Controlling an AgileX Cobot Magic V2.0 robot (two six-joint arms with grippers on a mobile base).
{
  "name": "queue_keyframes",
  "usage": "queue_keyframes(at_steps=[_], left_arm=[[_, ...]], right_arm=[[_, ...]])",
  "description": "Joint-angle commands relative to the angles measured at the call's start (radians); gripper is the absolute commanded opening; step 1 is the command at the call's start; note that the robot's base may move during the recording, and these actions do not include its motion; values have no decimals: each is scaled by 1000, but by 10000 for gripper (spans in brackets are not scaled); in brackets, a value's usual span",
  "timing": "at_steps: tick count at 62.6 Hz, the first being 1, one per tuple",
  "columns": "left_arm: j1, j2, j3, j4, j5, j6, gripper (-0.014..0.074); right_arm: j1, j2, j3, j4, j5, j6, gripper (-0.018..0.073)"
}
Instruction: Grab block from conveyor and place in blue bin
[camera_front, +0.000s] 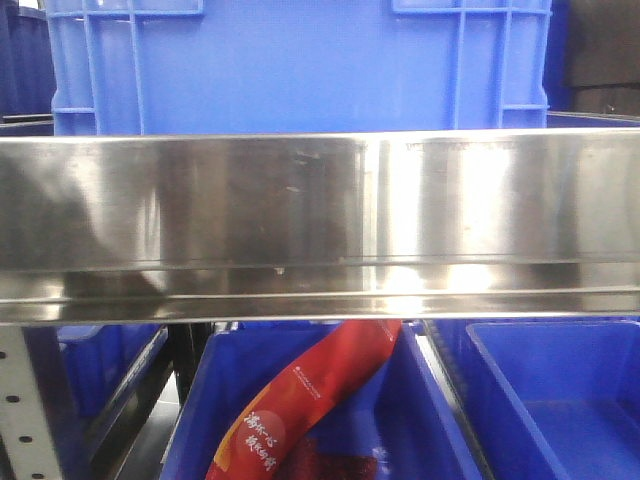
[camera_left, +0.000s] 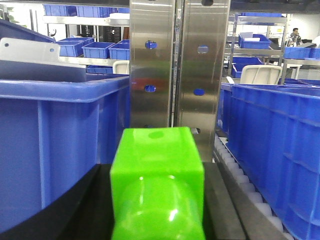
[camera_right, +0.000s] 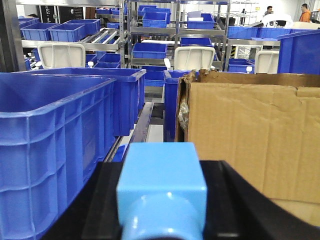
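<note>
Steel rail (camera_front: 320, 215) above blue bin (camera_front: 430, 420), perhaps red packets (camera_front: 300, 400)

Place: a warehouse or order-picking hall (industrial, nothing domestic).
Storage: rows of blue plastic bins (camera_right: 50, 31) on tall metal racks (camera_right: 126, 45), with more bins close by.
Handling gear: roller track (camera_left: 245, 185), perforated steel uprights (camera_left: 155, 65), brushed steel beam (camera_front: 320, 200).
Goods: a worn cardboard carton (camera_right: 250, 135).
Staff: people (camera_right: 304, 11) far off among the shelving.

Upright, open-topped blue bin (camera_right: 50, 130)
</note>
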Motion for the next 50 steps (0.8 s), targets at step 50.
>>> queue_keyframes(at_steps=[50], left_arm=[[2,84,-204,-13,219,103,-111]], right_arm=[[84,110,-157,44,18,-20,-162]])
